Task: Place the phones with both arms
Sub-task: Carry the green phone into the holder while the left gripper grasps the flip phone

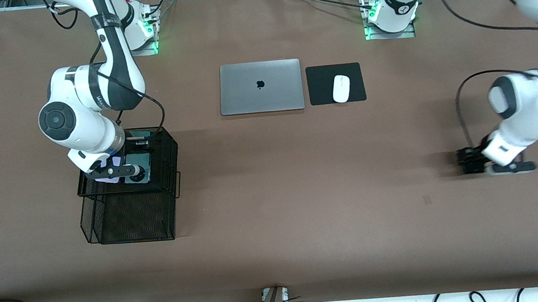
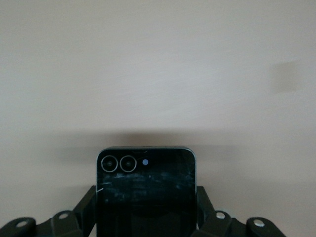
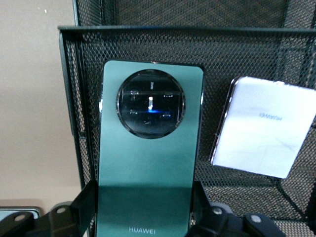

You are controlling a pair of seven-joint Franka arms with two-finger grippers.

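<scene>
Now, right gripper (image 3: 143, 224): jaws clamped on green phone (image 3: 148, 163), over black mesh tray (image 1: 161, 146).
Left gripper (image 2: 145, 222): jaws clamped on black phone (image 2: 145, 192), low over table (image 1: 300, 177).

My right gripper (image 3: 143, 217) is black against the dark green phone (image 3: 148, 163) with its black ring; the white phone (image 3: 261, 133) lies pale on black mesh basket (image 3: 79, 98). My left gripper (image 2: 145, 217) shows black beside the black phone (image 2: 145, 192).

Three phones in all, my left claw (image 2: 145, 217) gripping one black phone (image 2: 145, 190), my right claw (image 3: 145, 217) one green phone (image 3: 148, 168), one white phone (image 3: 264, 131), one mesh rack (image 1: 130, 211), one laptop (image 1: 261, 87), one mouse (image 1: 341, 88), one mouse pad (image 1: 321, 85)
</scene>
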